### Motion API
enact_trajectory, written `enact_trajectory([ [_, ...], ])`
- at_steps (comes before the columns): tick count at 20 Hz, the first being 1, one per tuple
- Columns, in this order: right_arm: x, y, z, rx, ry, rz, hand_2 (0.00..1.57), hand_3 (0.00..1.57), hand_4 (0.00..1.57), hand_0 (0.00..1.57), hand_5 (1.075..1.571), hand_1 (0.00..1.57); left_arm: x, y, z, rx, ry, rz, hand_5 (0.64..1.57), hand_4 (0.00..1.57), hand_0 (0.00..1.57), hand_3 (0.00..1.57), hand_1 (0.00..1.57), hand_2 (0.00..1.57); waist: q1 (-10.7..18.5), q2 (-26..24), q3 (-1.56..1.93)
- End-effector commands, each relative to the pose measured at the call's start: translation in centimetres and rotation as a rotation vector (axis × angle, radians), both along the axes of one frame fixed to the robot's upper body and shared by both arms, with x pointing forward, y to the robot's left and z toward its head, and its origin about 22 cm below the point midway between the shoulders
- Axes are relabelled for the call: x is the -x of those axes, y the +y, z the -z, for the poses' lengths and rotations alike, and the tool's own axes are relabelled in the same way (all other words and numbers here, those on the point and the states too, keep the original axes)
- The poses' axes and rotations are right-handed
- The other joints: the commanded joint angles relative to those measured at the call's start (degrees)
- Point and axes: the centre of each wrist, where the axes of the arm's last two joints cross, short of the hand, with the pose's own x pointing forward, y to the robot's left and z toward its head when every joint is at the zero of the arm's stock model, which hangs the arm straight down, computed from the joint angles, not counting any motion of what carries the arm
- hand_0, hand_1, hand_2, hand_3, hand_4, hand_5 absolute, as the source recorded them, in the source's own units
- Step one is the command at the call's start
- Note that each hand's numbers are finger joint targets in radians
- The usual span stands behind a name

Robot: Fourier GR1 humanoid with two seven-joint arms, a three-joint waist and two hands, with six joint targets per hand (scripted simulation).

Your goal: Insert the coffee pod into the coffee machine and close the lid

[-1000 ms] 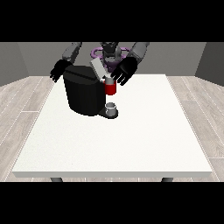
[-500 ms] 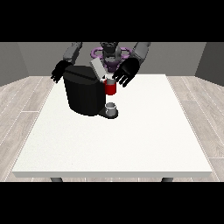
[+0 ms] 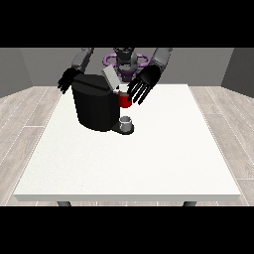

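Looking from the near edge of the large white surface (image 3: 129,163) towards the robot, we find a small grey cup-shaped thing (image 3: 127,122) on the base of the tall black coffee machine (image 3: 96,104); we cannot tell it for the pod, and we judge that the coffee pod now lies in the machine's red holder. Just above it a red thing at the machine (image 3: 124,100) sits under the brew head, and the machine's grey lid (image 3: 110,78) is tilted up, so the closing step is not yet done.

Little has changed over the last second. The hand at the view's right (image 3: 143,84) has sunk slightly and edged away from the red thing, and its fingertips now hang just beside the machine's head. We judge this to be the hand starting to draw away after letting go of the pod in the red holder.

That hand is spread, fingers straight and pointing down, holding nothing. Farther back, the hand at the view's left (image 3: 67,81) hangs beside the machine's rear corner, unmoved, its fingers relaxed and empty.
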Motion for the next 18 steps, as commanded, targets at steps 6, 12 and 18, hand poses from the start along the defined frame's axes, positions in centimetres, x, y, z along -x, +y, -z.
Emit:
enact_trajectory([
  [6,0.4,-1.9,2.7,-0.001,0.069,0.037,0.00,0.00,0.39,0.00,1.571,0.00,-0.1,-3.9,1.3,-0.044,0.051,0.035,1.571,0.00,0.00,0.00,0.00,0.00,2.4,-3.9,-0.09],
  [12,0.8,-1.3,1.8,-0.019,0.122,0.043,0.00,0.00,0.36,0.00,1.571,0.00,0.1,-0.3,1.9,-0.006,0.116,0.002,1.571,0.00,0.00,0.00,0.00,0.00,2.6,-7.2,-0.14],
  [18,2.4,-3.2,5.2,-0.027,0.141,0.093,0.00,0.00,0.39,0.00,1.571,0.00,0.7,-2.1,5.8,0.116,0.132,0.043,1.571,0.00,0.00,0.00,0.00,0.00,6.4,-9.7,-0.12],
])
